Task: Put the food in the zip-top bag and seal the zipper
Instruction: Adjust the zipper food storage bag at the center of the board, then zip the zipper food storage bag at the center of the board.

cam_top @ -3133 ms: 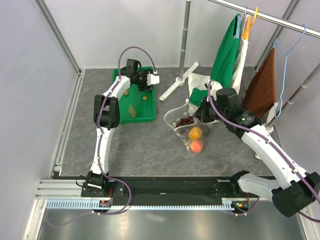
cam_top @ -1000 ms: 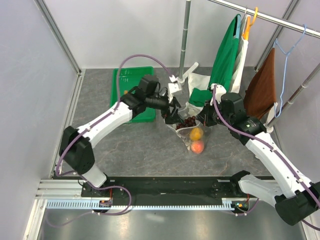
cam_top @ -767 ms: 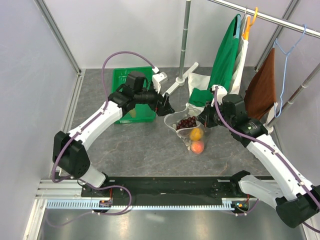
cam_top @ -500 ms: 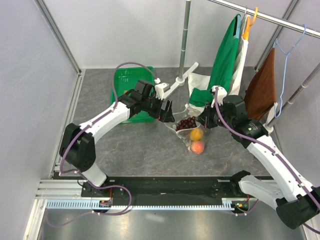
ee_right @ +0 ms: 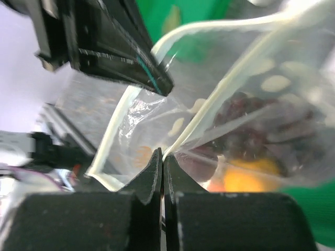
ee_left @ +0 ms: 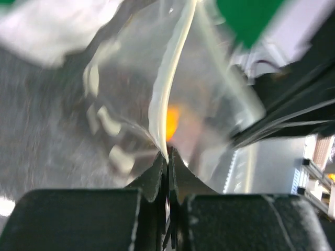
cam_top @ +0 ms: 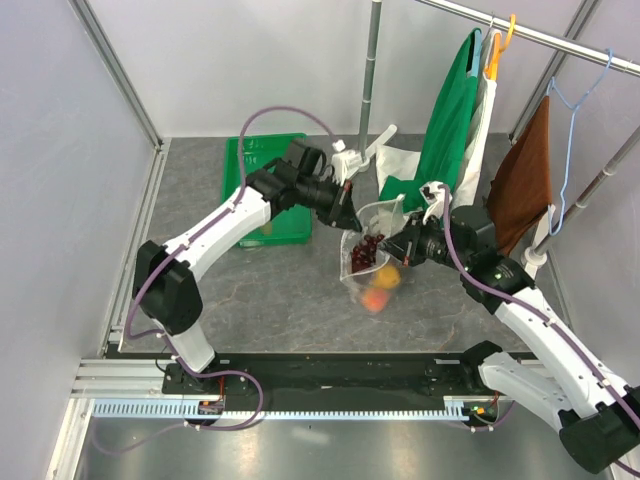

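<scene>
Left hand (ee_left: 168, 154) pinched on zipper (ee_left: 168, 94), right hand (ee_right: 163, 154) clamped on zipper's other lip. Bag (cam_top: 362, 262) hung between, mouth gaping; thin strip could slip, dumping fruit (cam_top: 387, 277).

The peach (cam_top: 374, 299) and orange (ee_left: 171, 122) are showing only as blurs inside the zip-top bag (cam_top: 383, 213); the left arm (cam_top: 215, 233) is hiding part of the green tray (cam_top: 262, 153).

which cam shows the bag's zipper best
Right wrist: both white strips of the zipper show, parted, one pinched in the right claw. Left wrist shows one blurred strip entering the left claw. Top view: barely visible.
</scene>
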